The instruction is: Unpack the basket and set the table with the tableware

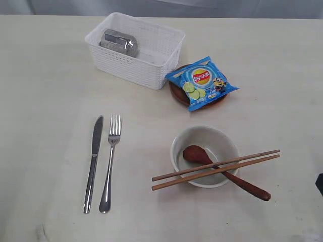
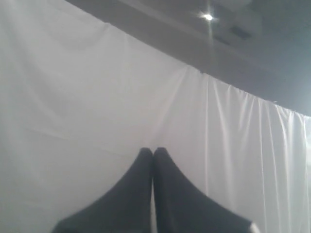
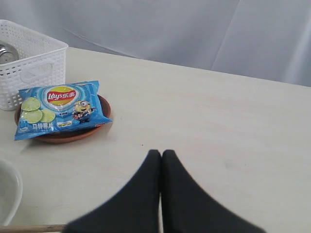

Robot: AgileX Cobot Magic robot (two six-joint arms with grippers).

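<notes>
Basket, white lattice, steel cup inside

I'm working in a staged lab: white curtains hang at twelve o'clock behind the pale table, ceiling lamp above.

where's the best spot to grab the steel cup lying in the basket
Probably grip the steel cup across its rounded body, coming straight down from above: it lies on its side in a corner of the basket, whose walls block any sideways approach.
</notes>
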